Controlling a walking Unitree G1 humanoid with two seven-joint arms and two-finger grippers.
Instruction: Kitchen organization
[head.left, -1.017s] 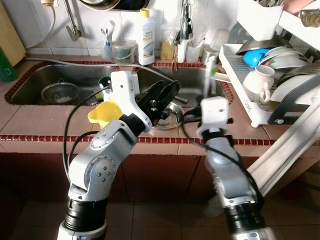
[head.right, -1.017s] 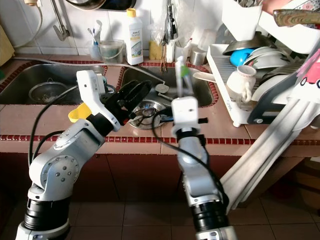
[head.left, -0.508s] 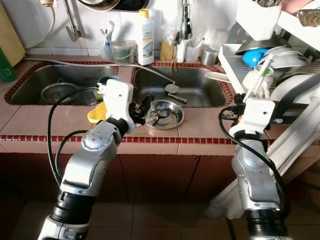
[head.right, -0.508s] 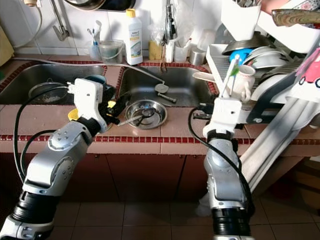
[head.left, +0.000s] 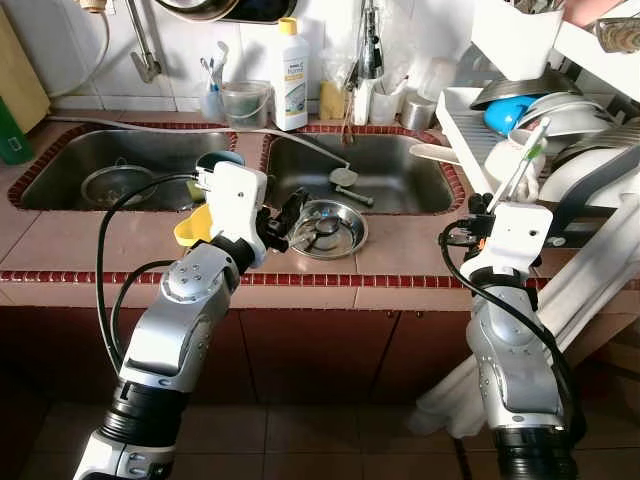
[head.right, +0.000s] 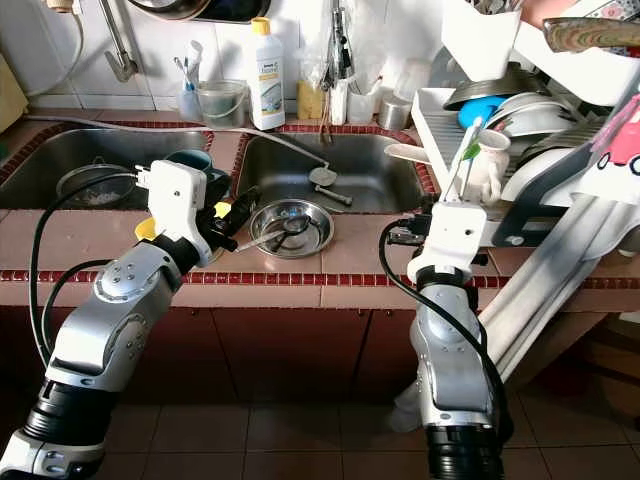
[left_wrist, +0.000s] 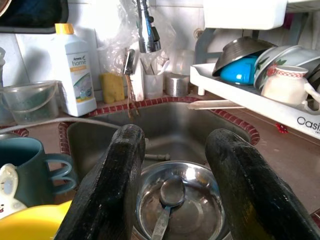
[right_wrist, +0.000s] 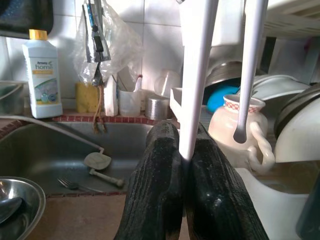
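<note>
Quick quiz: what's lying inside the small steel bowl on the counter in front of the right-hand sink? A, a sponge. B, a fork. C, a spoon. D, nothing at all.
C: the left wrist view shows a spoon resting in the steel bowl, just beyond the open fingers of the left tool.

A white detergent bottle (head.left: 291, 75) stands behind the sinks.
</note>
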